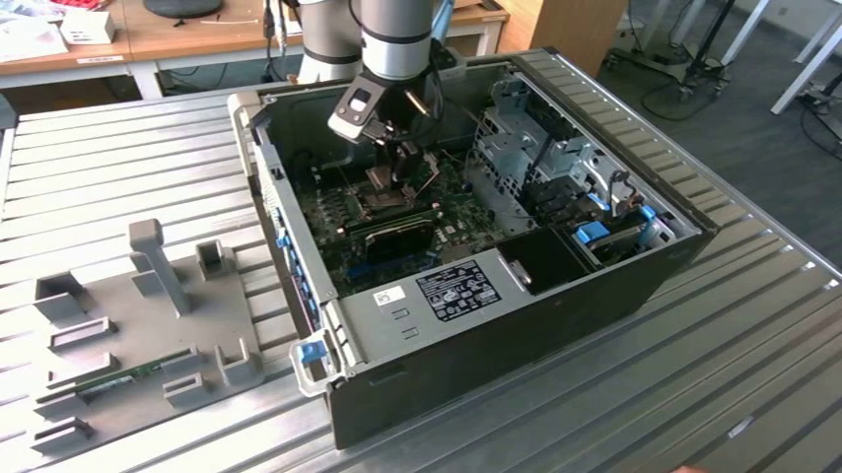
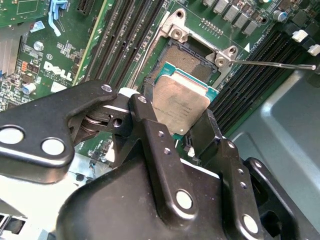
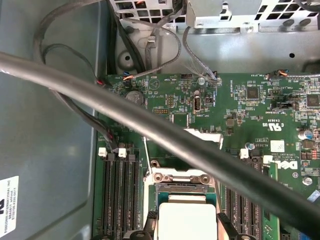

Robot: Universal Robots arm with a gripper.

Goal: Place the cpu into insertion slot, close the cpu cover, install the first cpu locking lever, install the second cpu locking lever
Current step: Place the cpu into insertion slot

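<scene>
My gripper is shut on the cpu, a flat square chip with a dull grey top and a green edge. One finger presses on each side of it. The cpu hangs just over the insertion slot, a dark square socket with a metal rim on the green motherboard. Part of the slot lies under the chip. In the first wrist view the cpu sits between the fingers, close to the slot's rim. The silvery cpu cover stands raised beyond it. A thin locking lever sticks out sideways. In the exterior view the gripper is inside the case.
The open computer case lies on a slatted metal table. Long black memory slots flank the socket. A thick black cable crosses the first wrist view. Drive cages fill the case's right side. A grey fixture plate lies at the exterior view's left.
</scene>
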